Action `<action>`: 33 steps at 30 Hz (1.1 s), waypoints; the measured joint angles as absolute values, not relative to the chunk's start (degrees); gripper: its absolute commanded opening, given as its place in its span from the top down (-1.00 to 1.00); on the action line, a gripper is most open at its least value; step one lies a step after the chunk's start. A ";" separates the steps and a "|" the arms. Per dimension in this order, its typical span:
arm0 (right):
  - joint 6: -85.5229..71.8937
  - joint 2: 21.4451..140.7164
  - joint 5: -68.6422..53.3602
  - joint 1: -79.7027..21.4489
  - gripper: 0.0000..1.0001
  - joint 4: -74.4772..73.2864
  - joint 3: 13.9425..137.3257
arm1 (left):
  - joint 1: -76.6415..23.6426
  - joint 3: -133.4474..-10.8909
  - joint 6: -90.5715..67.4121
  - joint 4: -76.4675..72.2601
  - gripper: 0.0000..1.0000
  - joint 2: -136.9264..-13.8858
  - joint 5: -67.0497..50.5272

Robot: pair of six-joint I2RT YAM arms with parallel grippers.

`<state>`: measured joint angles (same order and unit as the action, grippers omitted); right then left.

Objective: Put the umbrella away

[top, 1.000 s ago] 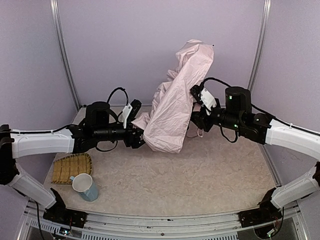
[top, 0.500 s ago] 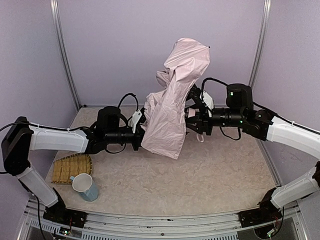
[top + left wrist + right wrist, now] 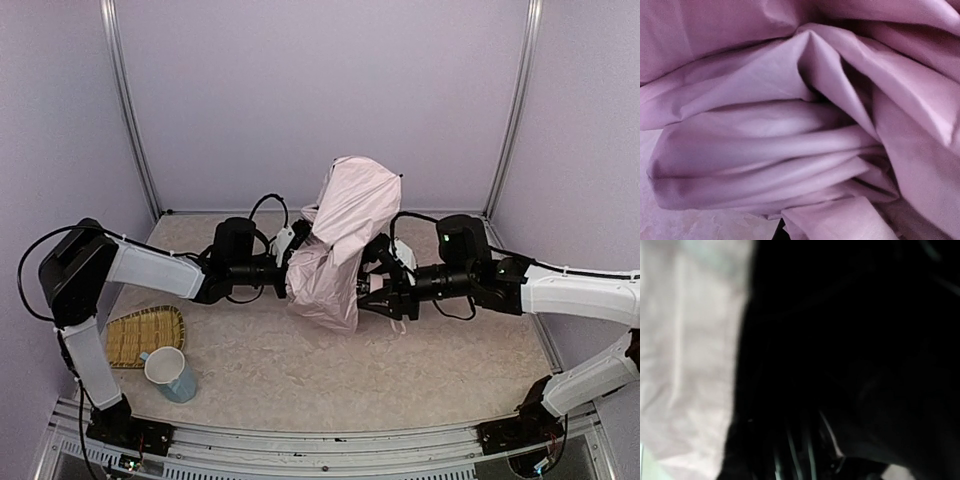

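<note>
The umbrella (image 3: pixel 343 232) is a crumpled heap of pale pink fabric held above mid-table, its top leaning right. My left gripper (image 3: pixel 289 263) is pushed into its left side and shut on a pinch of the fabric. In the left wrist view, pink folds (image 3: pixel 790 130) fill the frame and hide the fingers. My right gripper (image 3: pixel 371 291) reaches in from the right, low under the canopy, holding the umbrella. The right wrist view shows only pink cloth (image 3: pixel 685 355), black lining (image 3: pixel 855 340) and thin ribs (image 3: pixel 790 450). A pale strap loop (image 3: pixel 398 322) hangs below the right gripper.
A woven straw tray (image 3: pixel 145 333) lies at the front left, with a light blue mug (image 3: pixel 170 373) just in front of it. Metal posts (image 3: pixel 128 110) and purple walls close in the back and sides.
The umbrella has come down from its raised, tall pose and bunched lower. Both arms moved inward toward it. My left gripper went from open to shut in the fabric.
</note>
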<state>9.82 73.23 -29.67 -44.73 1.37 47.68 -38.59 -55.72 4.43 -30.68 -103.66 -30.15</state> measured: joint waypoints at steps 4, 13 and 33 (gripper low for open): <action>9.04 75.75 -27.18 -46.63 1.00 4.14 44.23 | -38.54 -57.12 4.40 -30.65 1.00 -107.11 -31.07; 2.46 85.71 -26.15 -49.08 1.00 17.30 34.70 | -38.54 -57.65 4.21 -30.22 1.00 -110.67 -30.70; -5.45 92.82 -16.91 -50.68 1.00 6.87 39.35 | -37.98 -65.52 0.08 -31.66 0.96 -120.60 -20.01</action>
